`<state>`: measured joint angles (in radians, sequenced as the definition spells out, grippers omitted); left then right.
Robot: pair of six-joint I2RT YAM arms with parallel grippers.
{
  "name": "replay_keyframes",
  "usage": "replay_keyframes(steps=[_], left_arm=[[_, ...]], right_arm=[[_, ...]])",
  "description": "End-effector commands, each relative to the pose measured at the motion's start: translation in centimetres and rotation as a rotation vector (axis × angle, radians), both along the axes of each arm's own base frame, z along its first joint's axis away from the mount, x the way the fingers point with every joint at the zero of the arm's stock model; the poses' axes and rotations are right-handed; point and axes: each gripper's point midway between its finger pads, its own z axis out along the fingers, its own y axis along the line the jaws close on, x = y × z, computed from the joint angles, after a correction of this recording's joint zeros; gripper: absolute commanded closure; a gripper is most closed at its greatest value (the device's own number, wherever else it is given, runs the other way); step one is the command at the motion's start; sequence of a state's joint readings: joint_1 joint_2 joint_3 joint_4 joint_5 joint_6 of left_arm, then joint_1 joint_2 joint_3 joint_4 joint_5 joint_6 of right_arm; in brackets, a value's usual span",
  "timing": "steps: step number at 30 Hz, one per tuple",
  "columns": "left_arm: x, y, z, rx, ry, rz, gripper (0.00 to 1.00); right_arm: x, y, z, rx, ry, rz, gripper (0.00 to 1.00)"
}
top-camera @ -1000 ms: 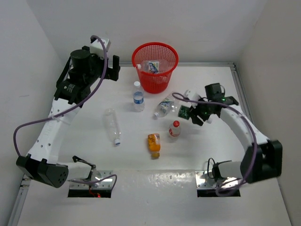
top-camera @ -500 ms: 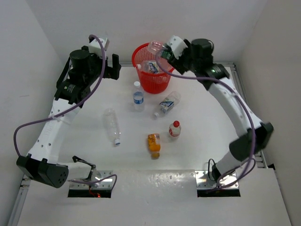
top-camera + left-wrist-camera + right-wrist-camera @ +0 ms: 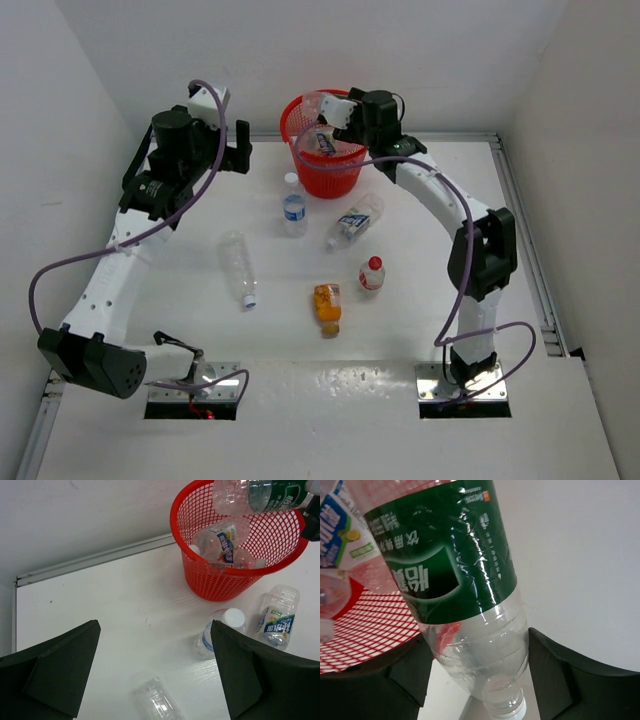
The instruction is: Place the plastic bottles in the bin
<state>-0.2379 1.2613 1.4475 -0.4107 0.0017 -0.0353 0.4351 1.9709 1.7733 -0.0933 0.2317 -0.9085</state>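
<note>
The right fingers (image 3: 561,681) pinch a green-labelled bottle (image 3: 451,565) by its clear neck end, holding it on its side just above the rim of the red bin (image 3: 330,177). A blue-labelled bottle (image 3: 223,542) lies inside the bin. The left fingers (image 3: 56,671) are spread wide and hold nothing, up in the air left of the bin. On the table (image 3: 180,300) near the bin's base, a white-capped bottle (image 3: 293,211) stands upright beside a lying one (image 3: 355,222). Farther from the bin are a red-capped bottle (image 3: 371,273), an orange bottle (image 3: 327,305) and a clear bottle (image 3: 238,265).
</note>
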Motion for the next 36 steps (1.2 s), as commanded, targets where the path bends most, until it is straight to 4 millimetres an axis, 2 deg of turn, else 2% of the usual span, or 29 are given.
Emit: replay_keyframes(steps=[1,3,5,6,8,9,10,13,14,15,16,17,18,19,20,21,23,24,25,26,28,29,30,31,32,33,34,35,36], left_arm=[[0.1,1.0,1.2,-0.01,-0.044,0.041,0.0],[0.0,1.1,0.6,0.003,-0.028,0.039,0.0],[0.1,1.6,0.6,0.005,-0.028,0.057,0.0],[0.1,1.6,0.1,0.008,-0.018,0.057,0.0],[-0.1,1.7,0.5,0.005,-0.028,0.057,0.0],[-0.1,1.7,0.1,0.008,-0.02,0.057,0.0],[-0.1,1.8,0.1,0.009,-0.02,0.066,0.0],[-0.3,2.2,0.4,0.007,-0.029,0.075,0.0],[-0.5,1.9,0.0,0.017,-0.015,0.052,0.0],[-0.7,1.8,0.4,0.031,-0.028,0.031,0.0],[-1.3,1.1,0.0,0.039,-0.019,-0.022,0.0],[-1.6,0.5,-0.2,0.051,-0.02,-0.064,0.0],[-2.2,0.4,-0.8,0.067,-0.002,-0.101,0.0],[-2.8,-0.1,-0.6,0.096,-0.023,-0.151,0.0],[-3.8,-1.4,-1.5,0.094,-0.002,-0.242,0.0],[-4.7,-2.0,-1.9,0.099,0.014,-0.299,0.02],[-7.0,-4.5,-2.9,0.109,0.028,-0.502,0.03],[-8.6,-5.2,-3.3,0.109,0.046,-0.581,0.04],[-10.0,-6.3,-4.0,0.151,0.031,-0.683,0.04],[-11.6,-7.6,-5.1,0.164,0.041,-0.778,0.04],[-14.9,-9.7,-6.7,0.213,0.056,-0.933,0.06],[-16.0,-10.4,-7.2,0.271,0.014,-1.018,0.06],[-17.0,-10.9,-8.3,0.299,0.02,-1.079,0.07],[-18.6,-11.9,-9.7,0.329,0.043,-1.166,0.09],[-19.3,-12.4,-10.2,0.388,0.004,-1.23,0.09],[-19.8,-12.8,-11.5,0.422,0.016,-1.276,0.1],[-20.9,-13.9,-12.4,0.49,-0.016,-1.369,0.1],[-21.5,-14.2,-13.6,0.534,-0.015,-1.418,0.11],[-21.8,-14.3,-14.8,0.6,-0.016,-1.451,0.11]], right_arm=[[0.0,0.4,7.0,-0.006,-0.241,0.018,0.28],[0.0,0.4,8.2,-0.001,-0.284,0.01,0.21],[0.0,0.5,9.7,0.013,-0.33,0.005,0.19],[0.1,0.0,11.4,0.028,-0.365,-0.019,0.15],[0.6,-0.1,12.2,0.035,-0.388,-0.034,0.13],[0.5,-0.5,13.7,0.053,-0.418,-0.046,0.09],[0.6,-0.8,14.3,0.058,-0.434,-0.053,0.07],[0.6,-1.9,16.7,0.089,-0.48,-0.088,0.06],[0.7,-2.6,16.6,0.101,-0.468,-0.105,0.06],[0.2,-3.0,17.7,0.143,-0.48,-0.124,0.06],[0.2,-3.9,17.2,0.176,-0.447,-0.147,0.08],[-0.6,-4.2,18.1,0.213,-0.443,-0.148,0.08],[-1.6,-4.6,17.1,0.292,-0.354,-0.161,0.09],[-2.7,-5.0,17.4,0.331,-0.323,-0.143,0.11],[-3.4,-5.0,17.3,0.362,-0.291,-0.135,0.11],[-5.8,-5.4,16.2,0.432,-0.184,-0.146,0.12],[-7.3,-4.9,14.6,0.484,-0.081,-0.096,0.14],[-9.1,-4.4,10.9,0.502,0.089,-0.086,0.15],[-11.1,-4.8,11.0,0.566,0.127,-0.082,0.15],[-12.4,-5.0,8.4,0.581,0.219,-0.107,0.15],[-15.6,-5.9,7.9,0.619,0.285,-0.123,0.15],[-17.2,-5.7,5.2,0.638,0.368,-0.12,0.15],[-18.0,-5.8,4.5,0.642,0.396,-0.119,0.15],[-18.9,-7.2,4.4,0.684,0.405,-0.162,0.15],[-20.2,-7.3,2.5,0.694,0.46,-0.161,0.15],[-20.2,-8.8,2.0,0.706,0.467,-0.198,0.15],[-21.4,-9.3,1.4,0.717,0.503,-0.222,0.15],[-21.5,-9.4,1.3,0.733,0.518,-0.222,0.15],[-21.7,-10.6,1.4,0.745,0.528,-0.256,0.15]])
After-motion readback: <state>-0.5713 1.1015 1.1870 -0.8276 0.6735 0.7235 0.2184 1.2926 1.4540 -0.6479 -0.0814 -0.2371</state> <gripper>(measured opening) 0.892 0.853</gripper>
